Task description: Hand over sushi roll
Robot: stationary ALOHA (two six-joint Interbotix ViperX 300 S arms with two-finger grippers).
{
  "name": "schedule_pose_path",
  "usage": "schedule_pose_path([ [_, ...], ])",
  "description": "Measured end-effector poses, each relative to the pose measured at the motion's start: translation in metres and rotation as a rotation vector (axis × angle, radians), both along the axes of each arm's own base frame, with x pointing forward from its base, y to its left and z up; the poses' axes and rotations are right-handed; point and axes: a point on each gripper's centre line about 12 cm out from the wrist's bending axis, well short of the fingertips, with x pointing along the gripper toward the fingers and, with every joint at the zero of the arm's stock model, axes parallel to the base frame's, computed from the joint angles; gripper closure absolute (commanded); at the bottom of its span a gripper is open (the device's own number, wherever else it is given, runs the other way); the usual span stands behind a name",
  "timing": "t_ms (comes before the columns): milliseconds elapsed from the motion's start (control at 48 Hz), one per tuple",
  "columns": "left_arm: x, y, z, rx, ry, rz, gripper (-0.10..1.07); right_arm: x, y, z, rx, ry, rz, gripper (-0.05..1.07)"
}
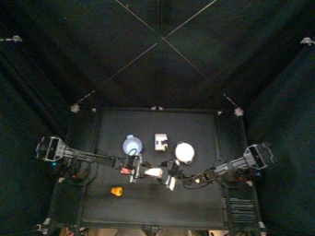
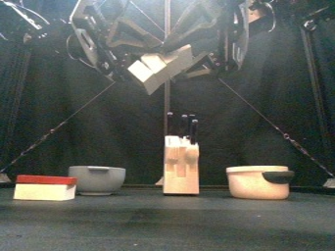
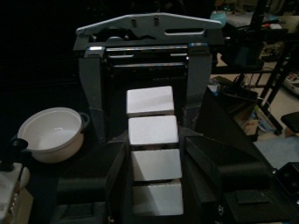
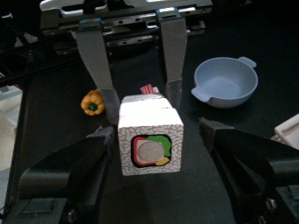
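The sushi roll is a long white block held tilted, high above the table between the two arms. Its cut end shows green, red and grey filling. My left gripper is shut on one end of the roll, its jaws pressed against the white sides. Around the other end my right gripper stands open, with a gap on each side of the roll. From above, the roll shows as a small pale chunk between the left gripper and the right gripper.
On the table stand a grey-blue bowl, a knife block and a white pot. A red-and-white block lies at the front left. A small yellow-orange piece lies well away from the bowl.
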Motion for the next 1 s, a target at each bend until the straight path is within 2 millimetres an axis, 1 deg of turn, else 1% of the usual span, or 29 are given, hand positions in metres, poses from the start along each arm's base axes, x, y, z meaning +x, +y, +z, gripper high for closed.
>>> schedule_pose_path([
  [1000,0.0002,0.0001,-0.0005,-0.001,0.002,0.001,0.3,-0.0008,0.0006,-0.0024,0.004,0.011,0.01,0.01],
])
